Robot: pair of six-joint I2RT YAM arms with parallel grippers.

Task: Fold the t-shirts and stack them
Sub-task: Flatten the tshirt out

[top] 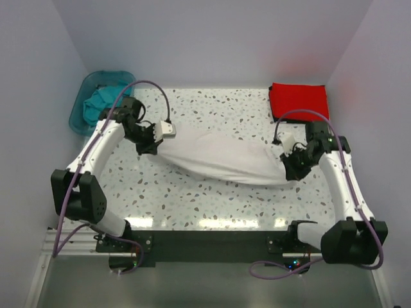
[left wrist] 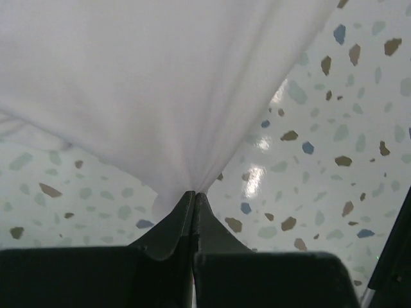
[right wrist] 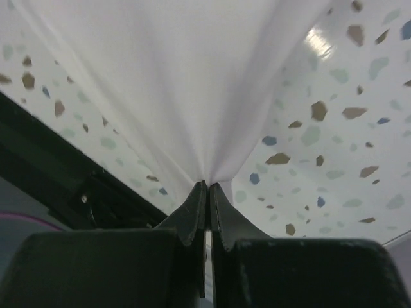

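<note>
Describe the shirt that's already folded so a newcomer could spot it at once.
Start at the speckled table and go to its far right corner. The red shirt lies there, folded flat. It is the only red thing: the white shirt is stretched between the left pincer and the right pincer, and the teal cloth sits in the tub at far left.

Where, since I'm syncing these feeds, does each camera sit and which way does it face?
Top external: above and behind the bases, looking down on the table; both arms show, stretching the white t-shirt between them.
Left wrist: on the left arm, looking along the left tool at pinched cloth.
Right wrist: on the right arm, looking along the right tool likewise.
Shared: all three show that t-shirt and the table.
</note>
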